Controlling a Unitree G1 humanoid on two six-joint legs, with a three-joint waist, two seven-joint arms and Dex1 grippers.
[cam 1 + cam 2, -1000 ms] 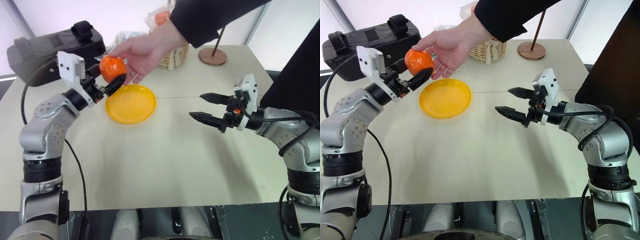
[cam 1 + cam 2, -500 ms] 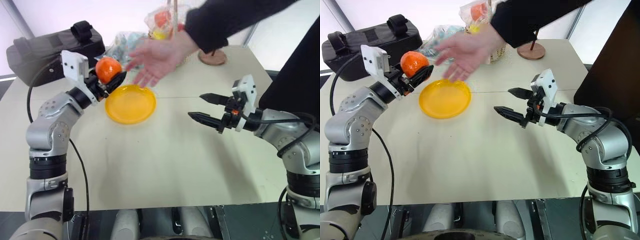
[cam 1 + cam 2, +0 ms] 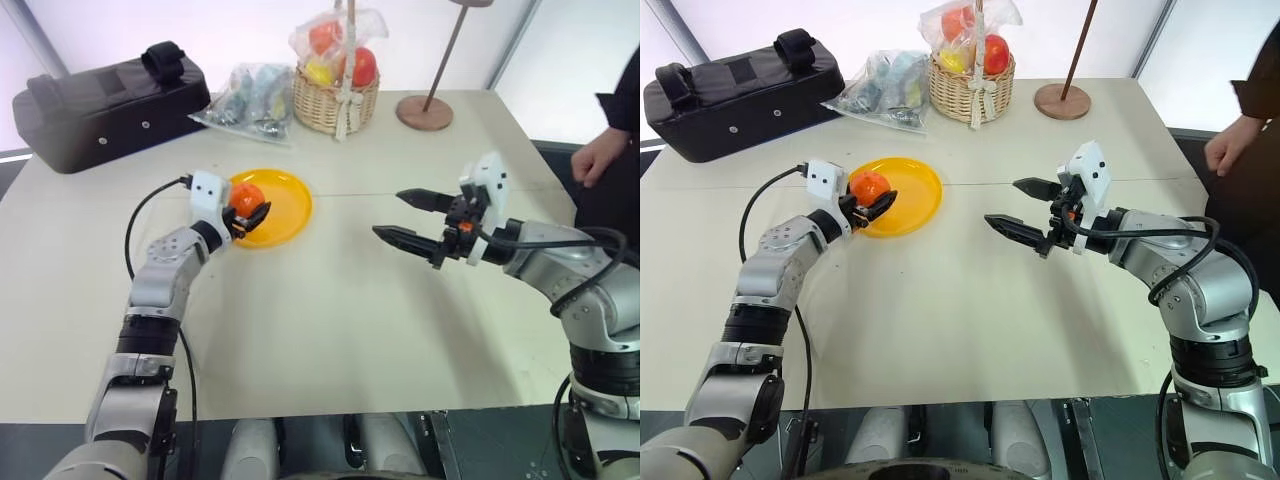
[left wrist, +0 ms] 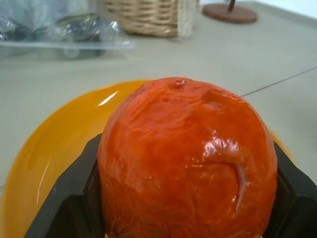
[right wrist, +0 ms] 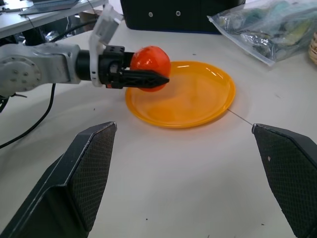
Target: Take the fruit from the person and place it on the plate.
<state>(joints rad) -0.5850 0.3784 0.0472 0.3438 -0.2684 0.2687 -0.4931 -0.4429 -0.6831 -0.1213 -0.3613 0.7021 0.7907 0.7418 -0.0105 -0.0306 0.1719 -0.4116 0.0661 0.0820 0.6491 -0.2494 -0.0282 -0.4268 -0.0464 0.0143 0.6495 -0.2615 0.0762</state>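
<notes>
1. The left gripper (image 3: 872, 200) has its two black fingers (image 5: 143, 78) closed tight on the fruit (image 3: 868, 185), one on each side of it.
2. The fruit is small, round and bright orange. It is held over the left edge of the plate (image 3: 915, 190); I cannot tell if it touches the plate.
3. The plate is yellow, round and shallow, and it lies on the worktop (image 3: 970, 320) in front of the robot, a little to its left.
4. The right gripper (image 3: 1025, 208) is above the worktop, well apart from the plate, on the robot's right side. Its fingers (image 3: 1008, 228) are spread wide and they hold nothing.
5. The person (image 3: 1250, 120) stands at the right edge of the worktop, with one bare hand (image 3: 1228, 145) hanging beside the dark clothes, far from the fruit.
6. At the far side of the worktop stand a wicker basket (image 3: 970, 85) with wrapped fruits, a clear plastic bag (image 3: 880, 85) beside it, a black case (image 3: 740, 85) to the left and a round wooden stand base (image 3: 1062, 101) to the right.
</notes>
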